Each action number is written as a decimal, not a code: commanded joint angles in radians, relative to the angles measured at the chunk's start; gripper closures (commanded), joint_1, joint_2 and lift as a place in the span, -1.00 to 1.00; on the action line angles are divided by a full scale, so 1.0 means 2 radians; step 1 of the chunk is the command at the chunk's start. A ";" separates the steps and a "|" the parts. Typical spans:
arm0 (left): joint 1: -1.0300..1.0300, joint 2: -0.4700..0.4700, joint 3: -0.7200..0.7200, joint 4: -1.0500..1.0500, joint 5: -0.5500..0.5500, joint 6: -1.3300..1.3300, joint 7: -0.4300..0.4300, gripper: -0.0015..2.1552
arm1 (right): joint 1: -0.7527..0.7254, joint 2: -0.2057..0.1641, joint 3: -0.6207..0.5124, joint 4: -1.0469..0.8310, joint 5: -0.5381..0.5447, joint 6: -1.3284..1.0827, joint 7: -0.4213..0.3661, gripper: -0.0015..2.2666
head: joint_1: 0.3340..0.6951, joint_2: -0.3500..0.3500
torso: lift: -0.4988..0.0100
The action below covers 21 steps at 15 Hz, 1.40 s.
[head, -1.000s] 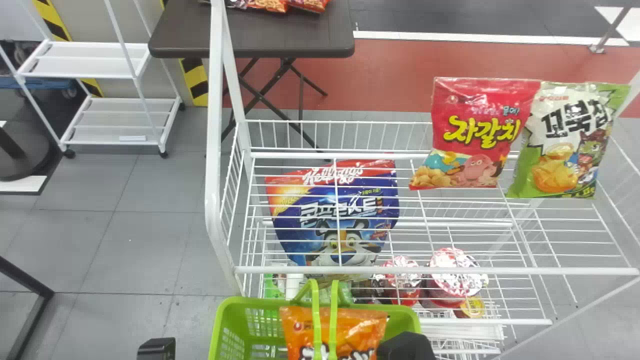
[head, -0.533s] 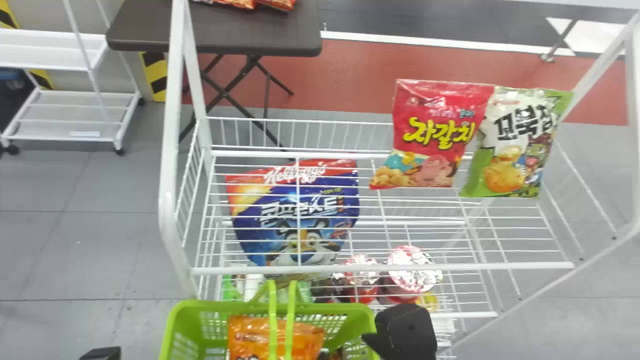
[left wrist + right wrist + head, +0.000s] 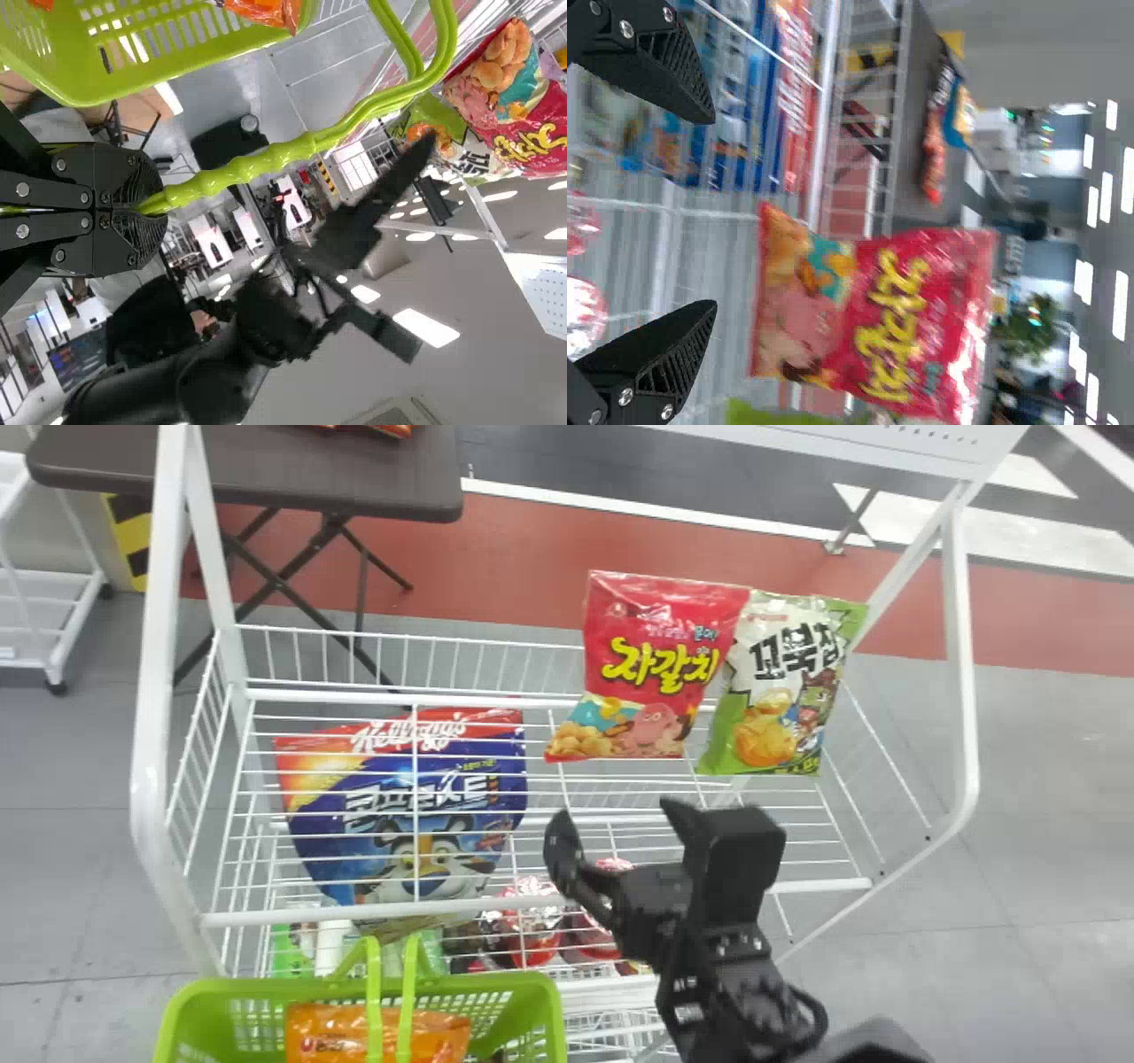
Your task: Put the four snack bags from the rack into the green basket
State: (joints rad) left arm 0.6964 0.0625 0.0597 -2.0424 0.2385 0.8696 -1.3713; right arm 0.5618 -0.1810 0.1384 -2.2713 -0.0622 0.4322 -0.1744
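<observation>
My left gripper [image 3: 152, 205] holds the handle [image 3: 266, 165], my right gripper [image 3: 616, 819] gapes wide; the red bag [image 3: 660, 660] looks light, slick, crushable: I'd squeeze its sides gently

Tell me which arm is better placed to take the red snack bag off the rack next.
The right, I'd judge: its end effector is open, facing the red snack bag with nothing between its fingers, while the left end effector is shut on the basket handle.
</observation>
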 commanded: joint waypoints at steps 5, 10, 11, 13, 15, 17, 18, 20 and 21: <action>-0.002 0.005 -0.008 -0.002 -0.007 0.002 0.000 0.53 | -0.138 0.022 -0.065 0.099 -0.002 0.023 -0.006 -0.92 | 1.00 -1.00 | 0.93; -0.006 0.005 -0.008 -0.001 -0.007 0.011 -0.002 0.53 | -0.198 0.021 -0.097 0.149 -0.048 0.081 0.030 -0.92 | 1.00 -1.00 | 0.93; -0.008 0.005 -0.008 0.001 -0.007 0.011 -0.001 0.53 | -0.208 0.021 -0.103 0.152 -0.061 0.110 0.050 -0.89 | 1.00 -1.00 | 0.93; -0.008 0.005 -0.008 0.003 -0.007 0.011 0.000 0.53 | -0.226 0.019 -0.111 0.158 -0.079 0.129 0.064 -0.69 | 1.00 -1.00 | 0.93; -0.008 0.006 -0.008 0.003 -0.007 0.011 -0.001 0.53 | -0.242 0.018 -0.115 0.170 -0.076 0.135 0.104 -0.07 | 1.00 -1.00 | 0.93; -0.009 0.006 -0.008 0.002 -0.007 0.013 -0.001 0.53 | -0.259 0.018 -0.118 0.190 -0.076 0.141 0.133 0.71 | 1.00 -1.00 | 0.93; -0.008 0.006 -0.008 0.002 -0.007 0.013 0.000 0.53 | -0.260 0.018 -0.118 0.197 -0.075 0.127 0.142 0.85 | 1.00 -1.00 | 0.93; -0.008 0.006 -0.007 0.003 -0.007 0.013 -0.001 0.53 | -0.252 0.018 -0.118 0.200 -0.076 0.095 0.146 0.96 | 1.00 -1.00 | 0.93; -0.008 0.006 -0.006 0.003 -0.007 0.013 0.000 0.53 | -0.241 0.018 -0.118 0.194 -0.077 0.086 0.146 0.96 | 1.00 -1.00 | 0.93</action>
State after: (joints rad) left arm 0.6807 0.0751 0.0460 -2.0380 0.2255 0.8951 -1.3723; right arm 0.0566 -0.1443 -0.0976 -1.8750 -0.2136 0.6365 0.1167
